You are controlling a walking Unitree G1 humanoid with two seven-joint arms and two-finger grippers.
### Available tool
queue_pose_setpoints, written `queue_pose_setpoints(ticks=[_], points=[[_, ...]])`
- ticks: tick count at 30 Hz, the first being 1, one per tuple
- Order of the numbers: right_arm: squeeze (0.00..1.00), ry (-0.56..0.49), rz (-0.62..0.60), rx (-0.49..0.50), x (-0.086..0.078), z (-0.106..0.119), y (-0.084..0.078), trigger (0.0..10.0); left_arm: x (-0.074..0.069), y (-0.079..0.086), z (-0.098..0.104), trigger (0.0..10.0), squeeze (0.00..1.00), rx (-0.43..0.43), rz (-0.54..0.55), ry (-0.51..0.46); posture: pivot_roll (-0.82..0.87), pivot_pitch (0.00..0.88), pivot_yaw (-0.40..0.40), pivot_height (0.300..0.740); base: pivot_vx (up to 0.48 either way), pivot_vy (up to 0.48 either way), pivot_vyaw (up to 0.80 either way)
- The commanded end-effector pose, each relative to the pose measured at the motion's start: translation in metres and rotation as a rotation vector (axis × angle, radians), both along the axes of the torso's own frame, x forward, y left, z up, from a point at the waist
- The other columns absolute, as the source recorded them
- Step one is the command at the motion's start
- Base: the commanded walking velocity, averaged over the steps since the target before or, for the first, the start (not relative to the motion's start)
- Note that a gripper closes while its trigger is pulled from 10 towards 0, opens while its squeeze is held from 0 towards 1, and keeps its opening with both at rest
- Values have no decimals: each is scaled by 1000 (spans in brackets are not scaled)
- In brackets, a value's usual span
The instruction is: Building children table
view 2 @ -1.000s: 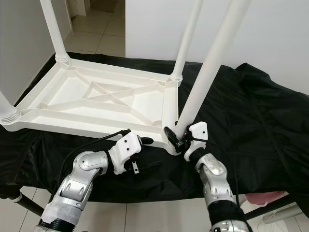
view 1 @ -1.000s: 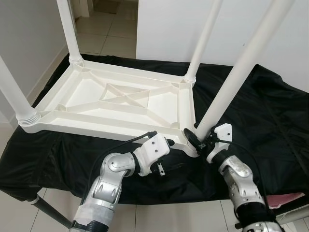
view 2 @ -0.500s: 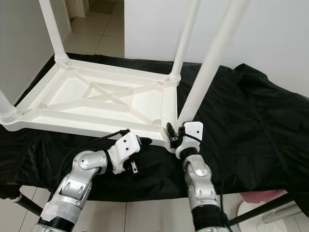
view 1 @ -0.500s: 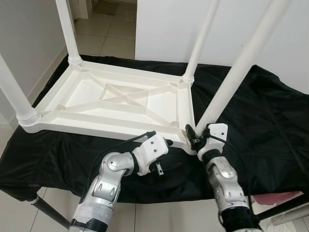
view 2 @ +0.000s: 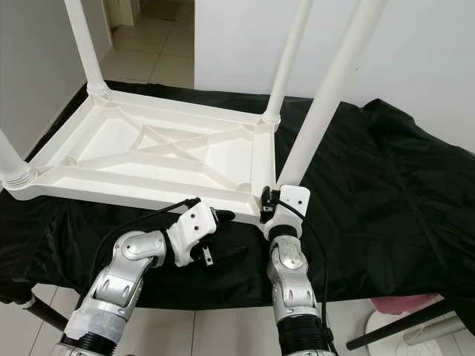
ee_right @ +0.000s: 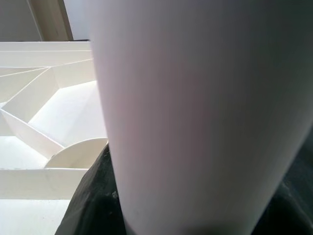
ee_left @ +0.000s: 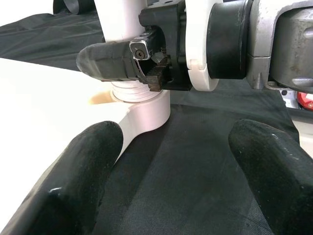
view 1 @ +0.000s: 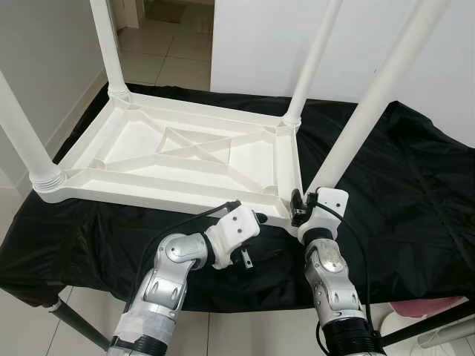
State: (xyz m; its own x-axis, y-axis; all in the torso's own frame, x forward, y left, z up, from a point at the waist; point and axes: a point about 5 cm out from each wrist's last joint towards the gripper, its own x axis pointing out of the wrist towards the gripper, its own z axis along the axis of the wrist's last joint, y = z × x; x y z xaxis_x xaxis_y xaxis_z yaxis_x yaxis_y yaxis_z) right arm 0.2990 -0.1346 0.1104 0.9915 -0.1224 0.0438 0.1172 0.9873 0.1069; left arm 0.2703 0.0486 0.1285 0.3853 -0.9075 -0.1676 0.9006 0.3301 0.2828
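Observation:
A white plastic table top (view 1: pixel 159 194) lies upside down on a black cloth (view 1: pixel 401 185). Three white legs stand in its corners. The fourth leg (view 1: pixel 371 96) rises slanted from the near right corner socket (ee_left: pixel 142 105), and my right gripper (view 1: pixel 300 209) is shut on its base. In the right wrist view the leg (ee_right: pixel 195 112) stands very close, with the ribbed underside (ee_right: pixel 49 98) beside it. My left gripper (ee_left: pixel 171 161) is open just in front of that corner, low over the cloth, its fingers (ee_left: pixel 73 181) wide apart and holding nothing.
The cloth-covered work surface ends close to my body, and tiled floor (view 1: pixel 245 334) lies below it. A white wall (view 1: pixel 260 44) stands behind, with a doorway at the far left. A pink object (view 1: pixel 423 308) sits low at the right.
My right gripper has moved left, in to the table's near right corner, with the leg's base in it, and its forearm has swung in under it. The left arm has stayed put.

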Motion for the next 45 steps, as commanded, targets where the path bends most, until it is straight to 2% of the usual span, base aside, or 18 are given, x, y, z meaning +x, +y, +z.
queue_pose_setpoints(ticks=[1, 3, 4, 6, 7, 12, 19, 23, 24, 25, 27, 31, 33, 36, 45], points=[[0, 52, -44, 16, -7, -13, 2, 10000, 10, 4, 3, 10000, 0, -40, 219, -63, 3, 0, -90, 740, 0, 0, 0], [0, 45, -45, 12, -7, -12, 3, 10000, 10, 5, 3, 10000, 0, -40, 219, -64, 2, 0, -88, 740, 0, 0, 0], [55, 30, -35, 6, -8, -11, 3, 10000, 10, 5, 4, 10000, 0, -40, 218, -65, 1, 0, -85, 740, 0, 0, 0], [55, 23, -26, 2, -8, -10, 4, 10000, 10, 5, 4, 10000, 0, -40, 218, -65, 1, 0, -85, 740, 0, 0, 0], [1000, 7, -7, 21, -9, -8, 4, 10000, 10, 5, 4, 10000, 0, -40, 216, -66, 1, 0, -83, 740, 0, 0, 0], [1000, -19, 61, 54, -13, -7, 4, 10000, 9, 4, 5, 10000, 0, -43, 211, -65, -3, 0, -83, 740, 0, 0, 0], [1000, -58, 98, 51, -20, -4, -6, 10000, 8, 3, 4, 10000, 0, -44, 210, -63, -6, 0, -87, 740, 0, 0, 0], [1000, -80, 124, 59, -24, -1, -18, 10000, 8, 2, 4, 10000, 0, -44, 211, -63, -8, 0, -88, 740, 0, 0, 0], [698, -87, 136, 52, -26, 0, -21, 10000, 8, 2, 4, 10000, 0, -45, 210, -63, -9, 0, -88, 740, 0, 0, 0], [698, -87, 136, 52, -26, 0, -21, 10000, 8, 2, 4, 10000, 0, -45, 210, -63, -9, 0, -88, 740, 0, 0, 0], [0, -99, 167, 43, -28, 1, -24, 10000, 7, 2, 4, 10000, 0, -45, 208, -62, -12, 0, -86, 740, 0, 0, 0], [0, -108, 191, 28, -30, 2, -27, 10000, 6, 2, 4, 10000, 0, -45, 205, -62, -14, 0, -85, 740, 0, 0, 0], [0, -130, 256, -12, -30, 5, -33, 10000, 6, 1, 4, 10000, 0, -45, 199, -61, -17, 0, -86, 740, 0, 0, 0], [0, -143, 299, -20, -28, 7, -36, 10000, 6, 0, 4, 10000, 0, -45, 198, -62, -19, 0, -85, 740, 0, 0, 0], [0, -133, 462, -82, -17, 8, -35, 10000, 7, -2, 5, 10000, 0, -50, 203, -61, -14, 0, -84, 740, 0, 0, 0]])
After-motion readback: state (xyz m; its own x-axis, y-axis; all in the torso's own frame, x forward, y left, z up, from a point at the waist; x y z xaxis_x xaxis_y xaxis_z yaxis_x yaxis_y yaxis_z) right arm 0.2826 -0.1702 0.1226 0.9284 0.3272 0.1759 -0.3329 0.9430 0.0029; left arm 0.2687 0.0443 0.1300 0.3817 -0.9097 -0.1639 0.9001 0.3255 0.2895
